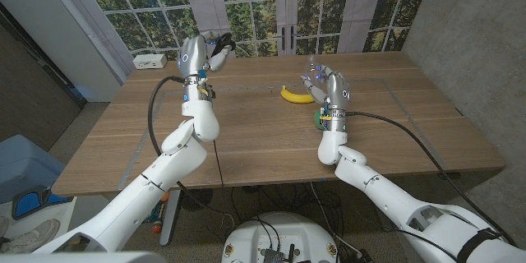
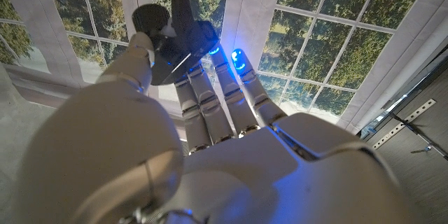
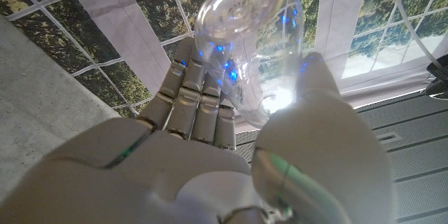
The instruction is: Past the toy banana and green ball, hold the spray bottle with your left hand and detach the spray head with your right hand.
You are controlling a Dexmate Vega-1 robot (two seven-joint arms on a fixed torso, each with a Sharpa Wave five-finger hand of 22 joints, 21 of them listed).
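The black spray head [image 1: 223, 46] is held in the left hand [image 1: 197, 53], raised above the worktop [image 1: 246, 140] near its far left edge. In the left wrist view the spray head [image 2: 178, 38] is seen pinched between the thumb and the fingers [image 2: 210, 98] of the left hand [image 2: 210, 133], with the windows behind it.

The clear bottle [image 3: 252, 35], already parted from its head, is gripped by the right hand [image 3: 231, 133]; in the right wrist view it is wrapped by the fingers on one side and pressed by the thumb on the other. In the head view the right hand [image 1: 330, 90] is raised toward the worktop's right side, and the bottle itself is hard to make out there.

The toy banana [image 1: 295, 95] is laid on the worktop just beside the right hand, toward the middle. The green ball [image 1: 317, 117] is seen partly behind the right wrist.
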